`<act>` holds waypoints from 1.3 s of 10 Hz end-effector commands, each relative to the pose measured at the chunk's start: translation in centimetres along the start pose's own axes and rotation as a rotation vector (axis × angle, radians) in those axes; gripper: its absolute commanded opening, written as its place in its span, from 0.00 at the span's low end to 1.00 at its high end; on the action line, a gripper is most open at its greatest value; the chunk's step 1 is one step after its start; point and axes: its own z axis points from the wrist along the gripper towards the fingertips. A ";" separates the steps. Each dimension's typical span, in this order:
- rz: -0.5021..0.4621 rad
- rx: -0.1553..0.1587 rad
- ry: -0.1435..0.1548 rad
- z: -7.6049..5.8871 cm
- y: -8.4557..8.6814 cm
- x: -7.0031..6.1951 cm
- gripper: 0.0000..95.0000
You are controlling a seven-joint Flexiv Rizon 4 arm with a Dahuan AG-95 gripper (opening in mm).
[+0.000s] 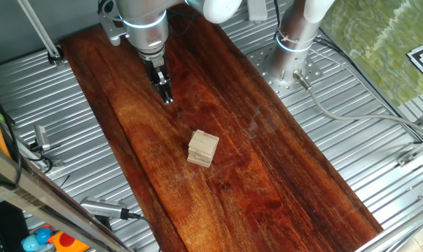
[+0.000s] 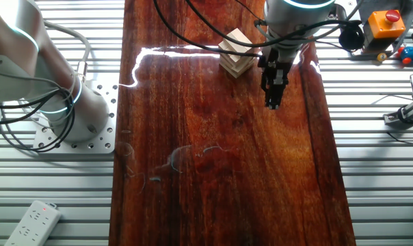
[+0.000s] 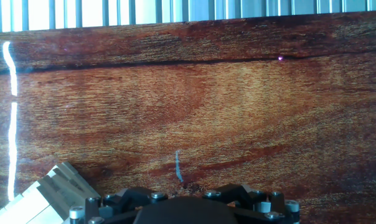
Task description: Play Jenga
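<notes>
The Jenga stack (image 1: 202, 148) is a small, squat pile of pale tan blocks in crosswise layers, standing on the dark wooden board (image 1: 281, 182). It also shows in the other fixed view (image 2: 235, 52) and at the lower left corner of the hand view (image 3: 42, 196). My gripper (image 1: 167, 96) hangs above the board, apart from the stack and beyond it toward the board's far end. Its fingers are wide open with nothing between them. In the other fixed view the gripper (image 2: 272, 101) is just right of and below the stack. The hand view shows the gripper's dark body and its spread fingers with their silvery tips at the bottom edge.
The board lies on a ribbed metal table (image 1: 379, 133). The arm's base (image 1: 295, 49) stands at the board's side. An orange box with a red button (image 2: 385, 24), a power strip (image 2: 32, 222), cables and small tools lie around the edges.
</notes>
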 end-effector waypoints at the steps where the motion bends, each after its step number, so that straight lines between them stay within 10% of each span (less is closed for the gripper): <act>1: -0.161 -0.049 -0.040 0.0 0.0 0.0 0.00; 13: -0.164 -0.047 -0.039 0.1 0.5 -0.2 0.00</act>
